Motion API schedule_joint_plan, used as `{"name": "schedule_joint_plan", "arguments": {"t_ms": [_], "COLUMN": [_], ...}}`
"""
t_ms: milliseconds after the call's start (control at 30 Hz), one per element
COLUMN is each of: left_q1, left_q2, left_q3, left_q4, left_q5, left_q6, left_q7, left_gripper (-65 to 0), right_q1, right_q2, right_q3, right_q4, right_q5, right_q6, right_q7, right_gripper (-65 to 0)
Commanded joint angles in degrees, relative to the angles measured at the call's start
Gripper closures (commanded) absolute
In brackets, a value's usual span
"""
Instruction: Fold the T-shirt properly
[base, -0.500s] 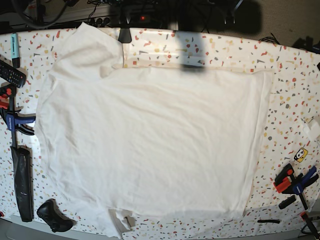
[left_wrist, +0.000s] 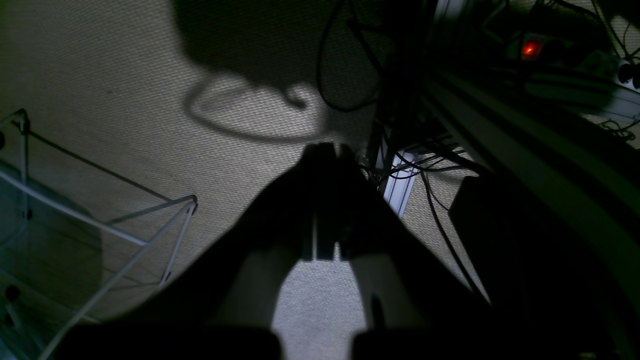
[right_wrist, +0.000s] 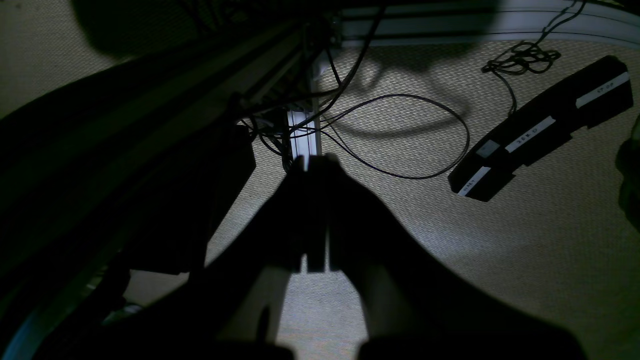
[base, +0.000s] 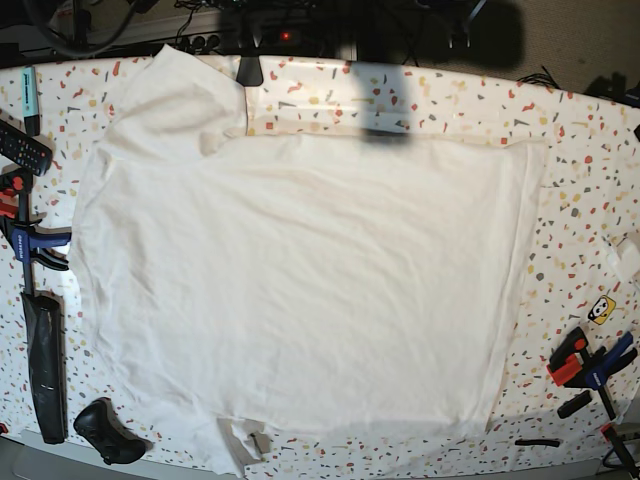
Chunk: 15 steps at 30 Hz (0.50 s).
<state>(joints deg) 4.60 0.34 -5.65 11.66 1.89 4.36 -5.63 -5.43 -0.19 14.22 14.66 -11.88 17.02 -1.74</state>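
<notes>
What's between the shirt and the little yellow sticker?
Only bare speckled tabletop lies between the T-shirt and the yellow sticker, as the base view shows.

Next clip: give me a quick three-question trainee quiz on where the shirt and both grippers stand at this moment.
1. True or false: the T-shirt lies spread flat on the table, with no fold made.
2. The left gripper is: A) open over the shirt, B) shut, over the floor, C) holding a sleeve.
3. Fill in: the right gripper is ____, holding nothing.

Key: 1 true; 2 B; 3 shut.
</notes>
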Motion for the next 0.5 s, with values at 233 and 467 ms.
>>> {"name": "schedule_joint_plan", "arguments": {"t_ms": [233,467], "left_q1": [0.5,3.13], "left_q2": [-0.31,-1.11], "left_q3": [0.02,0.02], "left_q4": [0.26,0.33], "left_q5": [0.04,0.04], "left_q6": [0.39,0.37], "left_q7": [-0.35,-0.63], "left_gripper": [0.0,0.0], "right_q1": [-0.17,-0.61], "right_q2": [0.22,2.32], "right_q3": [0.02,0.02], "right_q4": [0.33,0.33], "right_q5": [0.07,0.07], "right_q6": [0.98,1.18], "right_q7": [-1.84,-2.43], "right_gripper": [0.0,0.0]}}
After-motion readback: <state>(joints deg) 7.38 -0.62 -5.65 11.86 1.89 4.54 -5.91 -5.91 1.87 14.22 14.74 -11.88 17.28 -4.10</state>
